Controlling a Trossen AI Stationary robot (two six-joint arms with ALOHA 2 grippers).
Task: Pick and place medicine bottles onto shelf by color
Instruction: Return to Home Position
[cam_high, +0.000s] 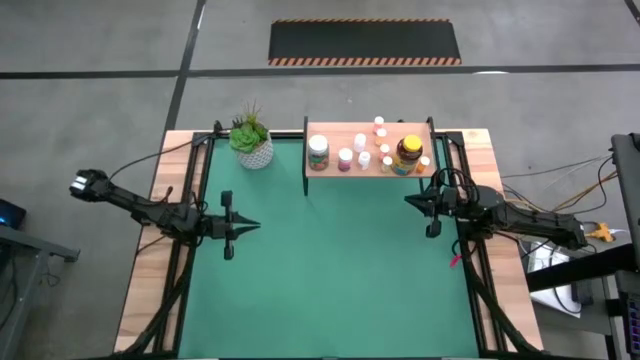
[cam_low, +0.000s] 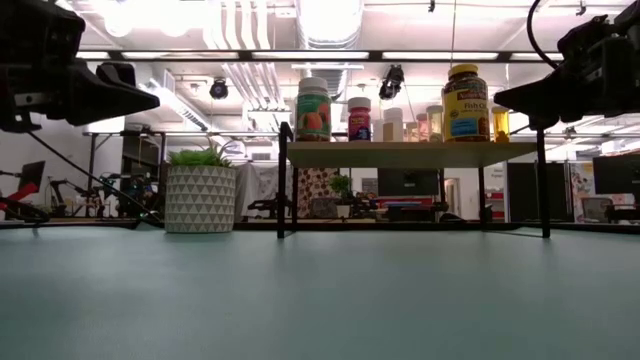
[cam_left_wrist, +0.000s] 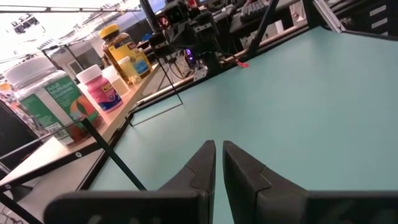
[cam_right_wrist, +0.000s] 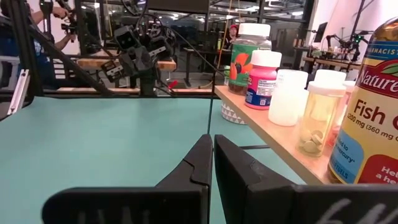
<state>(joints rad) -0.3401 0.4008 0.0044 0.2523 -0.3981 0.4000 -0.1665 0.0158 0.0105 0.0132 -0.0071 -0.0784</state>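
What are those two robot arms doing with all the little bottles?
Nothing is being held right now. The medicine bottles stand on the shelf at the back of the green table, beside a potted plant. The left claw and right claw are shut and empty, hovering above it, one on each side.

Worktop (cam_high: 330, 280) middle and near half bare, wide open between the arms. Far edge blocked by the shelf (cam_high: 335, 132), crowded with medicine bottles (cam_high: 408, 153). Plant (cam_high: 252, 142) stands just beside its left end. Right gripper (cam_high: 408, 200) sits near the shelf's right legs.
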